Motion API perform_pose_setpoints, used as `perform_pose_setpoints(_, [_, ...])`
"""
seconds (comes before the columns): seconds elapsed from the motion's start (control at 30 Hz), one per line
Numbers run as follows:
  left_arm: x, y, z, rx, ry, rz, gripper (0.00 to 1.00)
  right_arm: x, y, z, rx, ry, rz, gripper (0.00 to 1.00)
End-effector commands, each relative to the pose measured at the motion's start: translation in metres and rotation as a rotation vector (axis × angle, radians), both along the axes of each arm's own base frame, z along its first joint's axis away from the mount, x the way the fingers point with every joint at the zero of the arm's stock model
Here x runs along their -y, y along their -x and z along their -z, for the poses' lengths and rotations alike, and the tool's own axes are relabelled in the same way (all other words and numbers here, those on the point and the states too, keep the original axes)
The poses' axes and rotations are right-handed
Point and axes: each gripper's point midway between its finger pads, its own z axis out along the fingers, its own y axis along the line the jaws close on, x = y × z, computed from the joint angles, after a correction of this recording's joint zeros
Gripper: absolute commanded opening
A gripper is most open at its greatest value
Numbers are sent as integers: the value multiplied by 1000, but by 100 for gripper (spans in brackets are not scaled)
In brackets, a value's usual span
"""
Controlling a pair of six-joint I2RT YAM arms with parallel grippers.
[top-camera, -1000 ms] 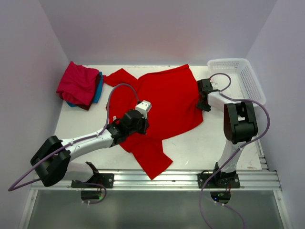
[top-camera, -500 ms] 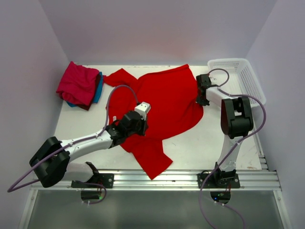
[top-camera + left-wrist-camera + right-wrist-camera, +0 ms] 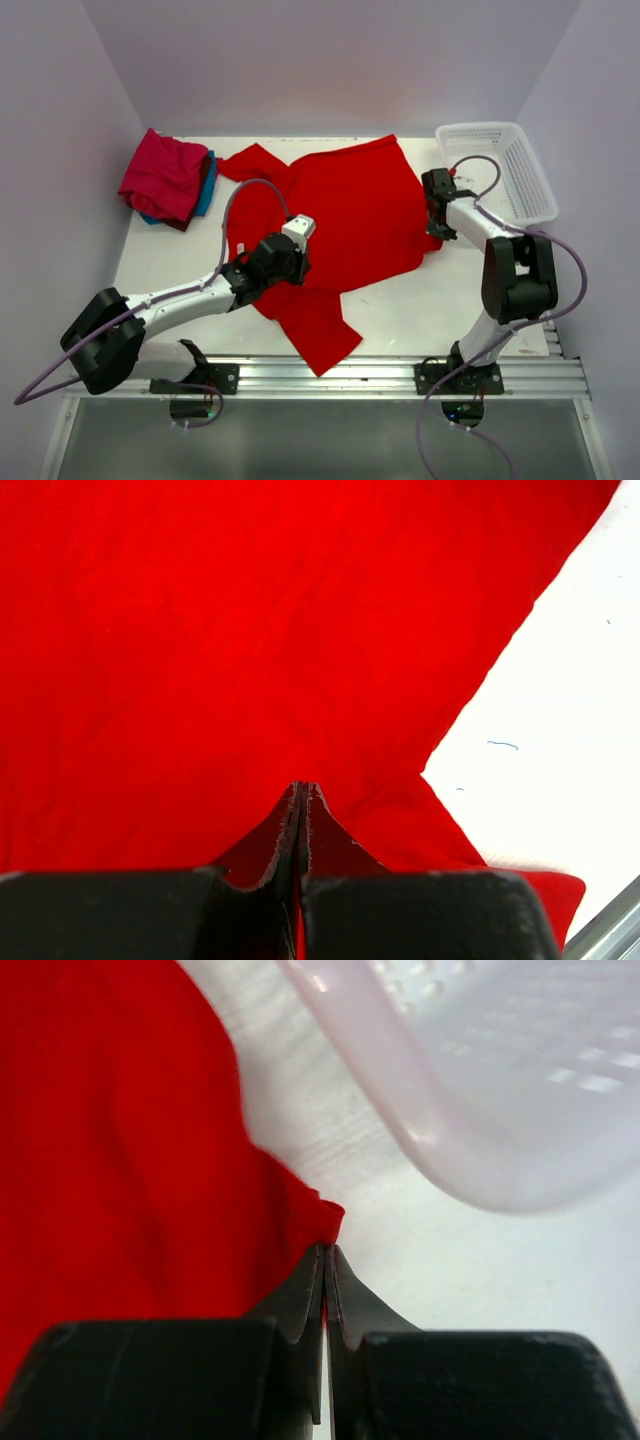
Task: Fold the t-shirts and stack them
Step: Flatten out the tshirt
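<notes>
Large bright-red cloth t-shirt [image 3: 350, 210], spread on the flat white table [image 3: 430, 300] to the left of the white plastic mesh basket [image 3: 480, 129]. Its right hem ends just beside the basket's near-left corner, and one sleeve trails diagonally away from the basket. We see the left gripper [image 3: 285, 265] hovering over the part of the shirt farthest from the basket. In its wrist view the two black fingers [image 3: 265, 855] are pressed together with the red cloth lying flat below their tips, so we read it as holding nothing. The right gripper [image 3: 437, 232] sits at the hem nearest the basket, its jaws likewise closed. The blurred wrist view suggests that the hem corner is caught between them. A crimson-pink cloth t-shirt [image 3: 165, 175] lies bundled on a teal-blue cloth t-shirt [image 3: 207, 190] well to the left of the basket, with the whole red shirt between. We see neither gripper touching this pile.
</notes>
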Motion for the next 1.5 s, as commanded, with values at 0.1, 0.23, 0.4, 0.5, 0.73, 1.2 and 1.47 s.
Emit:
perform_pose_setpoints(0.1, [11,-4,-16,32,53,17,0,22,43,-39,-17,113,48,0])
perform_pose_setpoints(0.23, [12,-2,-18,33,52,29,0,32,64,-41,-58,173,71,0])
perform_pose_setpoints(0.4, [9,-1,-21,39,46,34,0,32,87,-47,-88,174,68,0])
perform_pose_setpoints(0.5, [8,2,-20,32,44,41,0,28,88,-68,-34,193,62,45])
perform_pose_setpoints(0.73, [12,19,-4,-39,50,91,0,-1,61,-109,141,125,-23,59])
perform_pose_setpoints(1.2, [17,45,61,-249,8,3,0,-45,38,-96,218,-49,-151,0])
perform_pose_setpoints(1.47, [-9,86,86,-408,-99,-68,0,-46,36,-100,229,-57,-162,0])
